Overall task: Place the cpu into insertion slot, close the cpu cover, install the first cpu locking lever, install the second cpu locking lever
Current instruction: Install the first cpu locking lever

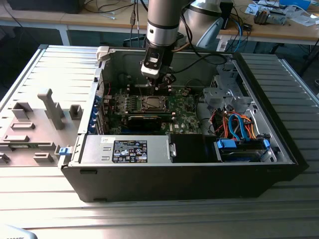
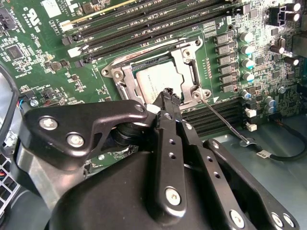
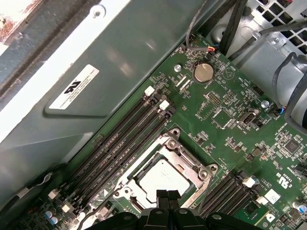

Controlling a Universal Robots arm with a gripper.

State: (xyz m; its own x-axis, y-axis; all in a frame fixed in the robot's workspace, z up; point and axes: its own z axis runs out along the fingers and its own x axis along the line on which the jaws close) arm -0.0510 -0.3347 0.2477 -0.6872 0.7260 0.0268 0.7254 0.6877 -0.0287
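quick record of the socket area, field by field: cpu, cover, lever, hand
cpu: seated in the slot, pale face up
cover: down, framing the cpu
lever: thin rod running out from the slot's corner over the board; latched or not, cannot tell
hand: closed, holding nothing, tips at the cover's edge; contact unclear
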